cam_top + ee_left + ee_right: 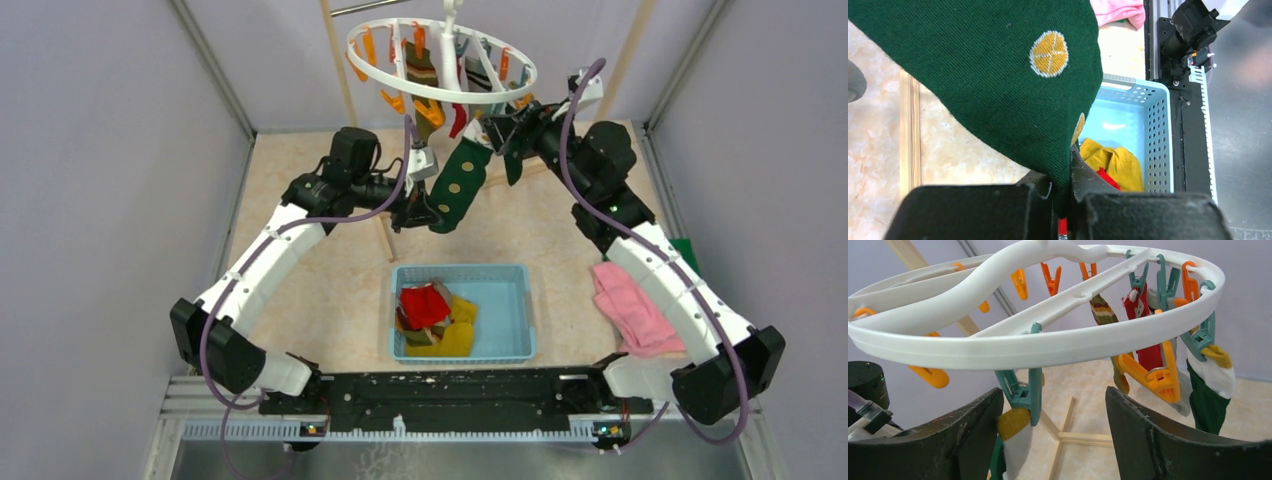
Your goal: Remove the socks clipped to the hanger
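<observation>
Diagonally, the green sock (462, 185) slants from hanger (998, 347) down to left pincer (424, 212).

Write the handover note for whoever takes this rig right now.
Left gripper: shut on the lower end of the dark green fabric sock with yellow dots.
Right gripper: open, fingers either side of the teal plastic clip that holds that sock's mustard cuff.
Done: a red sock and a mustard yellow sock lie in the light blue plastic basket.
Left: this sock, plus a striped sock, a hanging red sock and a second green sock on the white round plastic hanger.
</observation>
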Robot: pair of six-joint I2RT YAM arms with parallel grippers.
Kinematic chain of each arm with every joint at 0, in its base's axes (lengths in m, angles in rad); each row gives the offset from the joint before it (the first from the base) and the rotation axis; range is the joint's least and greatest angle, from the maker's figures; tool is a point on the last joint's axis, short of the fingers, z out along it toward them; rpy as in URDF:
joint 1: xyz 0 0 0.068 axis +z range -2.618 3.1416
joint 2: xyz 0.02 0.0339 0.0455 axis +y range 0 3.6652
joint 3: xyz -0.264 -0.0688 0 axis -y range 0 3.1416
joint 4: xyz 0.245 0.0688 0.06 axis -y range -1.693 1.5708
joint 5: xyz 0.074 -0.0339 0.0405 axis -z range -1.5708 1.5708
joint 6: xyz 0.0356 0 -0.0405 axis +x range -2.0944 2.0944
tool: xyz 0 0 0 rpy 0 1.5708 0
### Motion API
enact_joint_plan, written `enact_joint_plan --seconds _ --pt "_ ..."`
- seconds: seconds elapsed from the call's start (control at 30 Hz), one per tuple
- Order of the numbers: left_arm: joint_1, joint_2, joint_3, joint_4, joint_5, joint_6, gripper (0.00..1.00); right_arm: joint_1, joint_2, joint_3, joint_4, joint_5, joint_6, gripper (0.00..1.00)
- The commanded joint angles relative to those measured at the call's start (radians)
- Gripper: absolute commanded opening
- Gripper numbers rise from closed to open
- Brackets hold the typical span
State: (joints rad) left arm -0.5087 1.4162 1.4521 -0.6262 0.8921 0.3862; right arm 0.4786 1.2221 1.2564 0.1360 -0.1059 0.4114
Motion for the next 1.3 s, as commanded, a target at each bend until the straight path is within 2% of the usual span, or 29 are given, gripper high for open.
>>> enact_joint_plan --seconds 0.0,0.2,0.33,0.37,0.43,0.53,0.8,0.93,1.03,1.1,1.27 --pt "0.003 -0.016 -0.014 0.053 0.005 -0.008 0.00 0.025 0.026 0.089 0.085 0.023 -0.010 0.72" --pt "0.003 -0.008 -0.015 0.056 -0.007 -0.010 0.00 0.041 0.080 0.141 0.106 0.012 0.005 0.65" --pt "0.003 -0.010 -0.017 0.055 -0.013 -0.005 0.00 0.041 0.091 0.143 0.127 0.012 0.007 0.53" --pt "0.003 -0.011 -0.019 0.055 -0.016 -0.004 0.00 0.041 0.090 0.140 0.133 0.009 0.007 0.48" --pt "0.004 -0.013 -0.026 0.054 -0.022 -0.002 0.00 0.041 0.089 0.138 0.138 0.003 0.008 0.31" --pt "0.004 -0.018 -0.048 0.053 -0.028 0.003 0.00 0.041 0.084 0.132 0.143 0.001 0.007 0.00" --pt "0.001 -0.030 -0.183 -0.028 -0.045 0.132 0.00 0.041 0.094 0.133 0.125 -0.040 0.025 0.00" --pt "-0.009 0.001 -0.212 -0.104 0.005 0.219 0.00 0.043 0.099 0.131 0.115 -0.054 0.033 0.00" --pt "-0.065 0.050 -0.225 -0.204 0.019 0.283 0.00 0.044 0.101 0.125 0.114 -0.059 0.037 0.00" --pt "-0.122 0.075 -0.256 -0.224 -0.021 0.305 0.00 0.046 0.105 0.124 0.113 -0.064 0.040 0.00" --pt "-0.223 0.092 -0.379 -0.125 -0.154 0.293 0.00 0.067 0.121 0.127 0.095 -0.072 0.039 0.00"
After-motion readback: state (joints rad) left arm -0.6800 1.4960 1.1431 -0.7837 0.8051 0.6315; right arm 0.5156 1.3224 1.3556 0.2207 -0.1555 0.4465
